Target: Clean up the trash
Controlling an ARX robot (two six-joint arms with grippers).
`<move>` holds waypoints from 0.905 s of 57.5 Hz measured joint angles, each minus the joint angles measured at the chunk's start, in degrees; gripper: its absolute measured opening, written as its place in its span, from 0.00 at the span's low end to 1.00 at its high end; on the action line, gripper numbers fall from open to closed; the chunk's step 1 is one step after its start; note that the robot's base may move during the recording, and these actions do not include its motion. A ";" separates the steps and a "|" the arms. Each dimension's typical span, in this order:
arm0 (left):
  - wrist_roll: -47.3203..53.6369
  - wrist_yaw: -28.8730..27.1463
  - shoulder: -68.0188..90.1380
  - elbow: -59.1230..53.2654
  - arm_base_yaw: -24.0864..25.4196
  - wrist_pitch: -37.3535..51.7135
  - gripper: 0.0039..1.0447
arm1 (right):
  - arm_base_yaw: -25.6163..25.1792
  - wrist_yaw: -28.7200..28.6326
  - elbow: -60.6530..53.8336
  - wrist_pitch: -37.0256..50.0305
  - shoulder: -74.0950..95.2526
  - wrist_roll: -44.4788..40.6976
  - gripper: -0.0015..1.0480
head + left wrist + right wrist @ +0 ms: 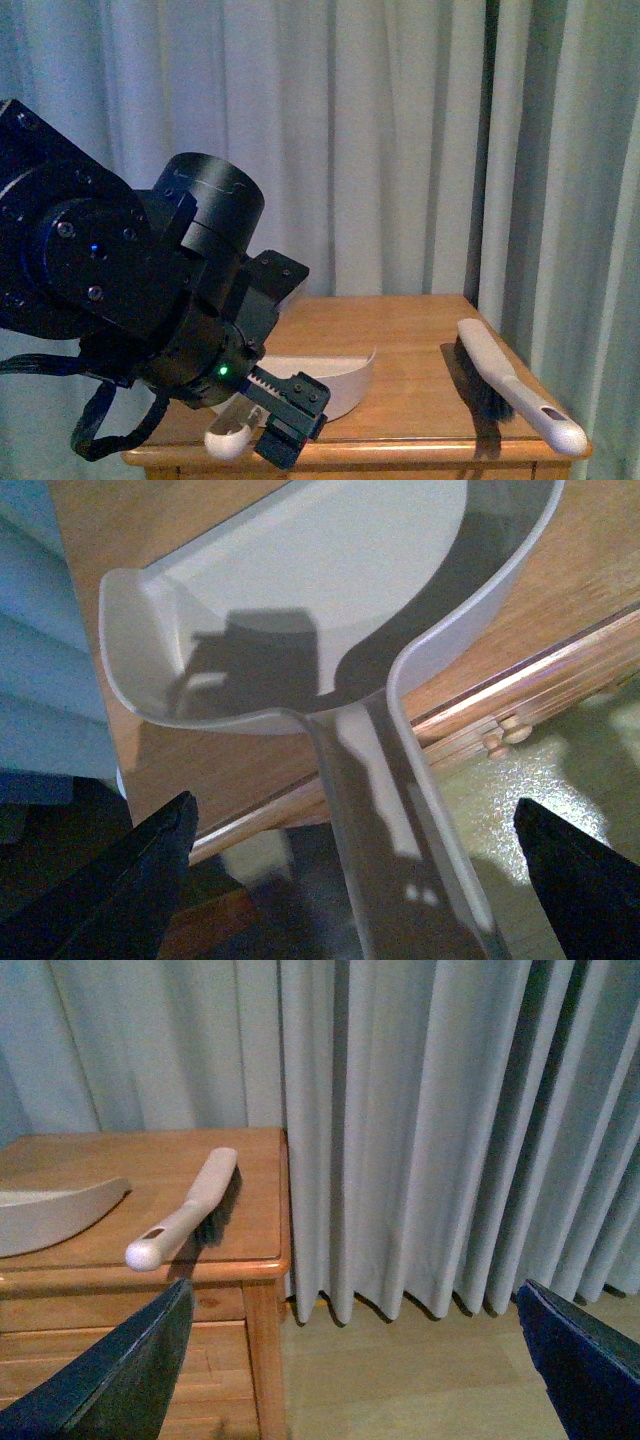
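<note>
Frontally: shows the left arm [100, 270], black and bulky, filling the near left. Shows the left gripper [290, 420] low at the near edge of a wooden table [420, 350], fingers parted, just beside the rounded handle end of a beige dustpan [340, 385]; cannot tell from here whether touching. Places the dustpan on the tabletop left of centre, pan toward the far side, handle reaching the near edge. Places a hand brush [510, 385] on the right part of the table, well apart from the dustpan, white handle toward the near right corner, dark bristles downward. Closes the scene with pale curtains [350, 130] behind.

Left wrist view: looks down into the dustpan [300, 580] resting on the table [590, 570], a dark shadow across the pan floor. Shows the handle running out past the table edge and between the two dark fingers [150, 870]. Shows those fingers spread wide, one on either side of the handle, both clear of it, gripping nothing.

Right wrist view: shows the right gripper [352, 1320] with fingers [120, 1380] spread wide and nothing between them, facing the table's near right corner and the curtains [420, 1110]. Shows the brush [190, 1210] near the table's right edge, with a curved part of the dustpan [50, 1220] wall further left. Shows a pale floor [400, 1390] below the curtain hems.

Cannot tell from any of the three views where the trash is.
</note>
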 joint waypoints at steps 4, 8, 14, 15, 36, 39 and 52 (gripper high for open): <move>0.00 -0.11 1.14 0.50 0.33 0.02 0.93 | 0.00 0.00 0.00 0.00 0.00 0.00 0.93; 0.04 -0.13 1.92 0.85 0.72 0.02 0.93 | 0.00 0.00 0.00 0.00 0.00 0.00 0.93; 0.11 -0.24 2.69 1.44 1.31 0.02 0.93 | 0.00 0.00 0.00 0.00 0.00 0.00 0.93; 0.15 -0.35 2.86 1.70 1.44 0.02 0.93 | 0.00 0.00 0.00 0.00 0.00 0.00 0.93; 0.81 -0.72 5.40 3.98 2.54 -0.87 0.93 | 0.00 0.00 0.00 0.00 0.00 0.00 0.93; 0.83 -0.72 5.66 4.26 2.58 -0.94 0.93 | 0.00 0.00 0.00 0.00 0.00 -0.02 0.93; 0.85 -0.76 5.97 4.59 2.78 -1.44 0.92 | 0.00 0.00 0.00 0.00 0.00 -0.02 0.93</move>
